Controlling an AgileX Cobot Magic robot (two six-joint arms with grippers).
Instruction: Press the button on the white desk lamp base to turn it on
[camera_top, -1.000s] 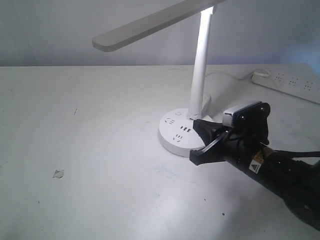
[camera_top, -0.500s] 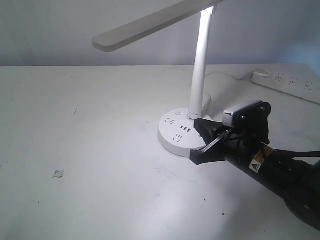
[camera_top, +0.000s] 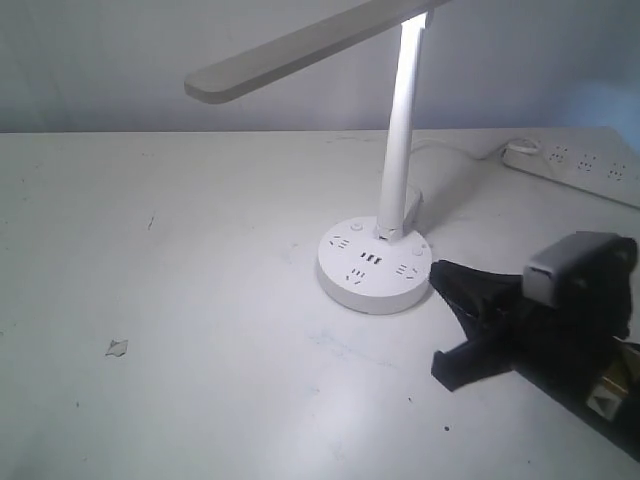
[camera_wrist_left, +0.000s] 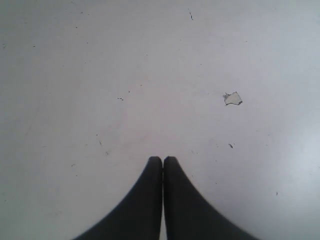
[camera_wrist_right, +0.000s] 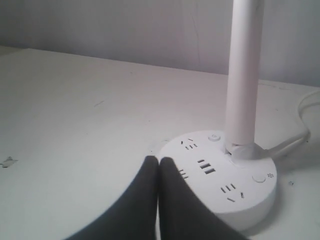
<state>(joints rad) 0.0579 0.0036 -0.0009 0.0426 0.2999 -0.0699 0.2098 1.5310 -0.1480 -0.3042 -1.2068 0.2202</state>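
The white desk lamp stands mid-table with its flat bar head (camera_top: 300, 50) over a leaning pole (camera_top: 400, 140); the pole is brightly lit under the head. Its round base (camera_top: 375, 268) carries outlet slots, USB ports (camera_wrist_right: 206, 166) and small round buttons (camera_wrist_right: 215, 136) (camera_wrist_right: 259, 178). My right gripper (camera_top: 438, 272) is shut and empty, its tips just off the base's right rim and not touching it; it also shows in the right wrist view (camera_wrist_right: 158, 160). My left gripper (camera_wrist_left: 163, 159) is shut and empty over bare table, out of the exterior view.
A long white power strip (camera_top: 575, 165) lies at the back right. The lamp's white cable (camera_wrist_right: 305, 125) runs off behind the base. A small paper scrap (camera_top: 117, 347) (camera_wrist_left: 232, 98) lies on the white table (camera_top: 200, 250) at the left.
My right gripper has drawn back from over the lamp base, moving right and toward the near edge. The lamp itself has not moved and looks equally lit throughout.
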